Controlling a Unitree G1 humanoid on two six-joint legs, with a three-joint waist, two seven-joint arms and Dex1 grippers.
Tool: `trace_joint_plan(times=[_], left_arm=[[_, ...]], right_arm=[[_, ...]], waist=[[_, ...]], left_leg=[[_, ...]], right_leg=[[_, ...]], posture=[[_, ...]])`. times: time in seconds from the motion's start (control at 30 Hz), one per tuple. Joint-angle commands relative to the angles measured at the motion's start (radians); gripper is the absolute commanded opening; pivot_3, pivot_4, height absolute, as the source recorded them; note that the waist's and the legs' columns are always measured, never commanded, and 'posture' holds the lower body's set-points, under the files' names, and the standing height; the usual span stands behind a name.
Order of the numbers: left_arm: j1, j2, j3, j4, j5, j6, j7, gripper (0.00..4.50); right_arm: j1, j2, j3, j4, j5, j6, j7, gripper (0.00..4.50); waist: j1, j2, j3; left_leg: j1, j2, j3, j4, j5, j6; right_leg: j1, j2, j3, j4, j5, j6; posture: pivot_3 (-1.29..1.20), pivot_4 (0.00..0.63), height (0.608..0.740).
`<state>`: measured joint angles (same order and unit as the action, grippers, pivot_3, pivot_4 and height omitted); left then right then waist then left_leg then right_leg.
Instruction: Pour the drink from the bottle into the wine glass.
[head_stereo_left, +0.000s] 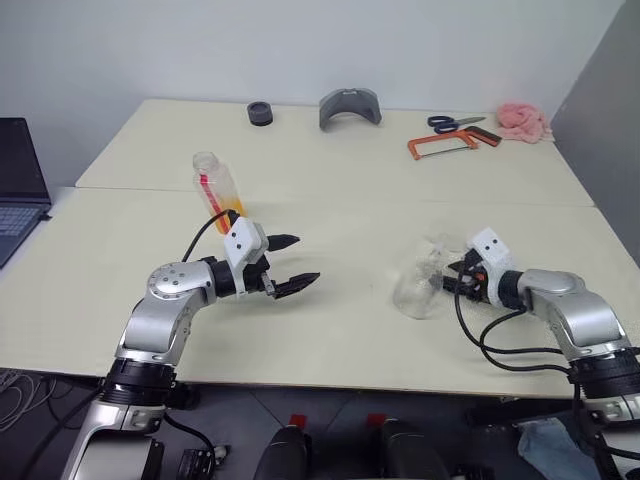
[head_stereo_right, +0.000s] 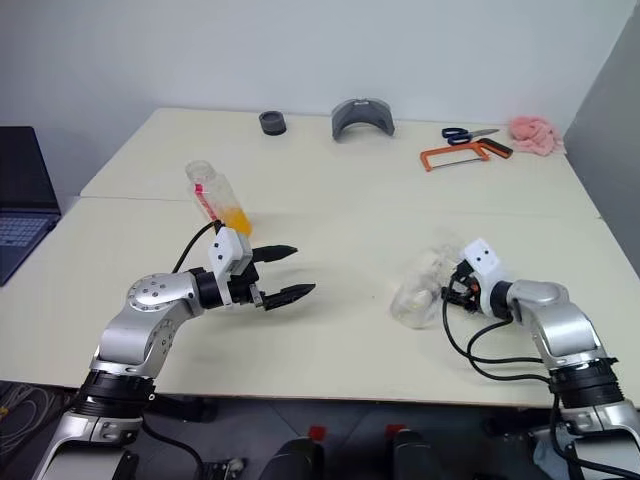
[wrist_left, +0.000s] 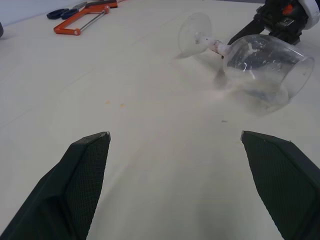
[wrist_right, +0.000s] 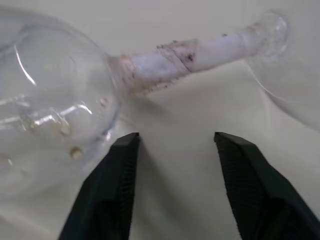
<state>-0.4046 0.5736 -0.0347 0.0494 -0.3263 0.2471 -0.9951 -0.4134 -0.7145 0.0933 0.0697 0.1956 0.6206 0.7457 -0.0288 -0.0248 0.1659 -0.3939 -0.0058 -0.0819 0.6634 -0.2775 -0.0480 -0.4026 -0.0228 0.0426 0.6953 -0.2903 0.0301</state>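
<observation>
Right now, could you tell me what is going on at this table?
A two-armed robot is meant to pour orange drink into a wine glass, but the glass lies on its side on the table. The right gripper sits just short of the stem, jaws open and holding nothing. The left gripper hangs open and empty over the table. The bottle stands untouched behind it, uncapped, with the drink low inside. No pouring has begun.

The left tool (head_stereo_left: 296, 262) hides the bottle's (head_stereo_left: 217, 185) base; laptop (head_stereo_left: 18, 180) cut off.
</observation>
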Motion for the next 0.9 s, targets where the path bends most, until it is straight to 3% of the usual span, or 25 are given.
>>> trace_joint_plan(times=[0.03, 0.07, 0.27, 0.53, 0.7, 0.9], left_arm=[[-0.010, 0.002, 0.002, -0.034, 0.001, -0.014, -0.005, 4.50], [-0.007, 0.002, 0.001, -0.036, 0.001, -0.014, -0.005, 4.50], [-0.009, 0.002, -0.001, -0.028, 0.001, -0.018, -0.011, 4.50], [-0.013, -0.006, -0.006, -0.026, -0.006, -0.021, -0.029, 4.50], [0.002, 0.007, -0.006, -0.038, -0.017, -0.013, -0.065, 4.50], [0.006, 0.024, 0.009, -0.028, -0.009, -0.019, -0.073, 4.50]], right_arm=[[0.019, -0.070, 0.015, 0.019, -0.091, -0.111, 0.010, 3.99], [0.027, -0.095, 0.029, 0.017, -0.123, -0.165, 0.017, 4.34], [0.035, -0.205, 0.061, 0.081, -0.322, -0.548, -0.045, 4.34], [-0.119, -0.280, 0.180, 0.315, -0.637, -1.177, -0.217, 4.34], [-0.236, -0.251, 0.247, 0.437, -0.721, -1.368, -0.222, 4.34], [-0.344, -0.210, 0.283, 0.545, -0.763, -1.458, -0.220, 4.34]], waist=[[0.000, 0.000, 0.000], [0.000, 0.000, 0.000], [-0.001, 0.000, 0.000], [-0.010, 0.002, 0.002], [-0.013, 0.002, 0.002], [-0.012, 0.002, 0.003]], left_leg=[[0.000, 0.000, 0.000, 0.000, 0.000, 0.000], [0.000, 0.000, 0.000, 0.000, 0.000, 0.000], [0.000, 0.000, 0.001, 0.000, 0.000, 0.000], [0.000, 0.000, 0.004, -0.001, 0.000, 0.000], [0.000, 0.000, 0.004, -0.001, 0.000, 0.000], [0.000, 0.001, 0.003, -0.001, 0.000, -0.001]], right_leg=[[0.000, 0.000, 0.000, 0.000, 0.000, 0.000], [0.000, 0.000, 0.000, 0.000, 0.000, 0.000], [0.000, 0.000, 0.000, -0.001, 0.000, 0.000], [-0.002, 0.002, 0.001, -0.001, 0.000, 0.000], [-0.002, 0.002, 0.002, -0.001, 0.000, 0.000], [-0.002, 0.002, 0.002, 0.000, 0.000, 0.000]], posture=[[0.00, 0.150, 0.740], [0.00, 0.150, 0.740], [0.00, 0.150, 0.740], [0.00, 0.150, 0.740], [0.00, 0.150, 0.740], [0.00, 0.150, 0.740]])
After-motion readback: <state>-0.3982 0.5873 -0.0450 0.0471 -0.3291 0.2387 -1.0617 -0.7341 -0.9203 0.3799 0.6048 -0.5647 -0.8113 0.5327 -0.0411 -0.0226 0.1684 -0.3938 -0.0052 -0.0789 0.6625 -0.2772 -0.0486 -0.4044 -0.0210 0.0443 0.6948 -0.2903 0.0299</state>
